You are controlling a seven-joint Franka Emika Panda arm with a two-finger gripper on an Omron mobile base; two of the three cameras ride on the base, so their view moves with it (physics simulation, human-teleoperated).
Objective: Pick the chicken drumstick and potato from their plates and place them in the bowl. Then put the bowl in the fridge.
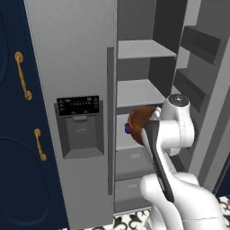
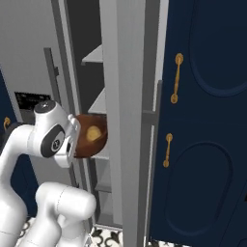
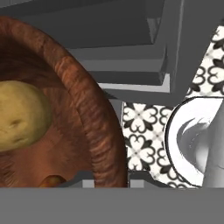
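Potato and chicken drumstick ride inside the bowl, which the pincer, clamped on its rim at 3 to 4 o'clock in the hand view, carries steeply tilted at the open fridge, before shelving.

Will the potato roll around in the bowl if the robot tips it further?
Probably, a little. The potato looks round and smooth, so it could roll easily. But it sits low inside the bowl, whose walls look deep and thick, so it likely stays in. The drumstick beside it might also block it a bit.
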